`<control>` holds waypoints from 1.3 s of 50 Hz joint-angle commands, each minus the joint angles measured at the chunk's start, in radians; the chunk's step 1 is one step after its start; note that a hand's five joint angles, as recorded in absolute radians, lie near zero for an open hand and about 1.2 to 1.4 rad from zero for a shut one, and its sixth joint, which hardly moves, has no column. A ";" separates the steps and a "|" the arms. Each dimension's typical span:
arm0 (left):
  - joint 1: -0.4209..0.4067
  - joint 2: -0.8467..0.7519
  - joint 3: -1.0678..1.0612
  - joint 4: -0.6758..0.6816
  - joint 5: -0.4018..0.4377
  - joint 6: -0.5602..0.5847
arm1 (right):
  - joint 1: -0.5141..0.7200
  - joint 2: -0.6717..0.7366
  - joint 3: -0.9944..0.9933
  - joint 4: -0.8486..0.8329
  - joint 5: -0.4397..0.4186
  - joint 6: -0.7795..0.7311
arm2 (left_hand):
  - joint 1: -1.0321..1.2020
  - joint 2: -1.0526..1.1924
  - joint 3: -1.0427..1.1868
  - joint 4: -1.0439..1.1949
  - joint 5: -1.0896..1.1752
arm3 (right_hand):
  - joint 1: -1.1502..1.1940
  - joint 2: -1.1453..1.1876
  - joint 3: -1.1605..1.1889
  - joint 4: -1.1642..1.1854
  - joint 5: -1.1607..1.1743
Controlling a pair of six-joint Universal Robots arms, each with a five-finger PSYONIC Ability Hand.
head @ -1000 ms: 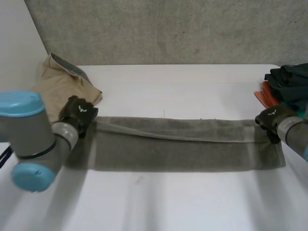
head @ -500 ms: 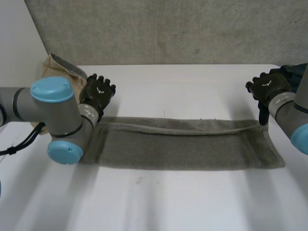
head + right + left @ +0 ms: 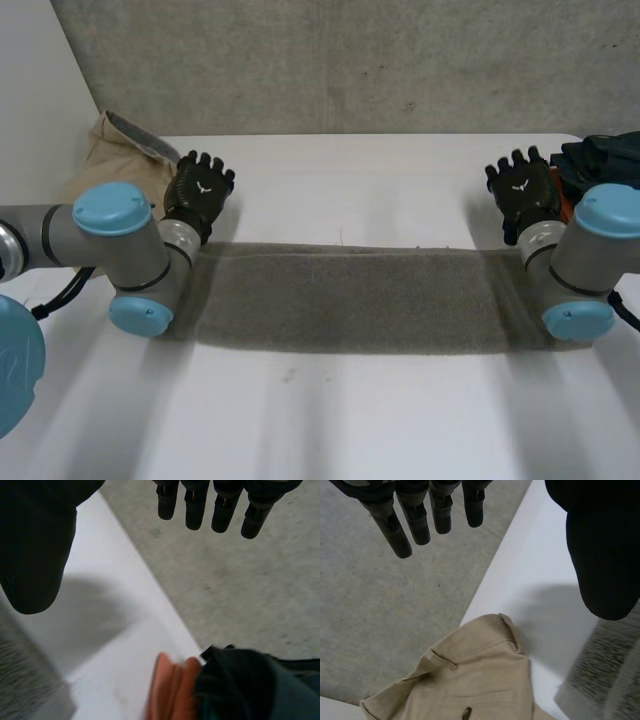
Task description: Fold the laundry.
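A grey-green towel (image 3: 350,298) lies flat on the white table (image 3: 330,420) as a long folded strip running left to right. My left hand (image 3: 200,192) hovers just beyond the strip's far left corner, fingers (image 3: 415,517) straight and spread, holding nothing. My right hand (image 3: 522,188) hovers beyond the far right corner, fingers (image 3: 220,505) straight and empty too. An edge of the towel (image 3: 605,680) shows under the left thumb, and a corner of the towel (image 3: 30,685) shows below the right thumb.
Tan trousers (image 3: 120,160) lie bunched at the table's far left corner, also as tan trousers (image 3: 465,680) beneath my left fingers. A dark garment (image 3: 605,160) on orange cloth (image 3: 172,685) sits at the far right edge. Grey floor (image 3: 385,605) lies beyond the table's edge.
Both hands let go of the towel's far edge and rose away beyond it, fingers opening. The lifted layer has dropped, leaving the strip flat.
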 commanded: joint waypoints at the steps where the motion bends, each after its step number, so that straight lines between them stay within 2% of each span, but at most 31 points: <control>1: -0.002 0.162 -0.136 0.013 0.001 -0.066 | -0.038 -0.185 0.151 0.012 -0.005 0.097 | 0.022 0.002 0.000 0.010 -0.011 | -0.052 -0.042 -0.037 -0.038 -0.045; 4: -0.003 0.268 -0.222 0.013 0.009 -0.135 | -0.063 -0.311 0.210 0.092 -0.036 0.138 | 0.022 0.002 0.000 0.010 -0.011 | -0.052 -0.042 -0.037 -0.038 -0.045; 5: -0.003 0.289 -0.244 0.013 0.010 -0.152 | -0.078 -0.371 0.236 0.170 -0.068 0.150 | 0.022 0.002 0.000 0.010 -0.011 | -0.052 -0.042 -0.037 -0.038 -0.045; 8: -0.008 0.388 -0.322 0.015 0.015 -0.226 | -0.128 -0.432 0.269 0.349 -0.137 0.151 | 0.019 -0.001 -0.003 0.007 -0.014 | -0.052 -0.042 -0.037 -0.038 -0.045; 12: -0.008 0.474 -0.406 0.018 0.035 -0.318 | -0.202 -0.451 0.291 0.579 -0.198 0.146 | 0.016 -0.004 -0.006 0.004 -0.017 | -0.004 0.006 0.011 0.010 0.003; 16: -0.008 0.509 -0.463 0.024 0.070 -0.381 | -0.242 -0.459 0.326 0.722 -0.235 0.141 | 0.022 0.002 0.000 0.010 -0.011 | 0.070 0.080 0.085 0.083 0.077; 22: -0.006 0.511 -0.488 0.025 0.081 -0.410 | -0.253 -0.456 0.414 0.660 -0.283 0.072 | 0.022 0.002 0.000 0.010 -0.011 | 0.167 0.177 0.182 0.180 0.173; 32: -0.008 0.501 -0.495 0.027 0.082 -0.410 | -0.248 -0.408 0.489 0.502 -0.266 0.034 | 0.022 0.002 0.000 0.010 -0.011 | 0.258 0.268 0.273 0.271 0.264; 35: -0.006 0.500 -0.497 0.027 0.082 -0.410 | -0.248 -0.388 0.490 0.471 -0.258 0.032 | 0.019 -0.001 -0.003 0.007 -0.014 | 0.425 0.435 0.440 0.438 0.432; 37: -0.005 0.498 -0.499 0.028 0.082 -0.410 | -0.253 -0.377 0.494 0.442 -0.246 0.031 | 0.019 -0.001 -0.003 0.007 -0.014 | 0.662 0.672 0.677 0.675 0.669; 39: -0.005 0.498 -0.499 0.027 0.082 -0.410 | -0.262 -0.376 0.494 0.427 -0.240 0.029 | 0.016 -0.004 -0.006 0.004 -0.017 | 1.167 1.177 1.182 1.180 1.174; 44: -0.005 0.498 -0.500 0.027 0.082 -0.410 | -0.345 -0.393 0.507 0.378 -0.200 -0.001 | 0.016 -0.004 -0.006 0.004 -0.017 | 1.170 1.180 1.185 1.183 1.177; 48: -0.008 0.509 -0.512 0.027 0.081 -0.408 | -0.421 -0.422 0.498 0.376 -0.200 -0.052 | 0.013 -0.007 -0.009 0.001 -0.020 | 1.170 1.180 1.185 1.183 1.177; 56: -0.002 0.563 -0.557 0.027 0.081 -0.410 | -0.550 -0.439 0.452 0.368 -0.180 -0.296 | 0.010 -0.010 -0.012 -0.002 -0.023 | 1.170 1.180 1.185 1.183 1.177; 58: 0.000 0.575 -0.564 0.027 0.081 -0.410 | -0.540 -0.443 0.443 0.361 -0.182 -0.299 | 0.010 -0.010 -0.012 -0.002 -0.023 | 1.170 1.180 1.185 1.183 1.177; 60: 0.009 0.595 -0.572 0.025 0.079 -0.410 | -0.462 -0.472 0.428 0.350 -0.191 -0.294 | 0.010 -0.010 -0.012 -0.002 -0.023 | 1.170 1.180 1.185 1.183 1.177; 61: 0.012 0.601 -0.574 0.025 0.078 -0.410 | -0.419 -0.485 0.423 0.344 -0.192 -0.294 | 0.010 -0.010 -0.012 -0.002 -0.023 | 1.170 1.180 1.185 1.183 1.177; 62: 0.017 0.607 -0.577 0.025 0.078 -0.410 | -0.326 -0.500 0.409 0.324 -0.194 -0.294 | 0.010 -0.010 -0.012 -0.002 -0.023 | 1.170 1.180 1.185 1.183 1.177; 65: 0.031 0.638 -0.586 0.025 0.078 -0.410 | -0.197 -0.505 0.397 0.260 -0.197 -0.287 | 0.010 -0.010 -0.012 -0.002 -0.023 | 1.170 1.180 1.185 1.183 1.177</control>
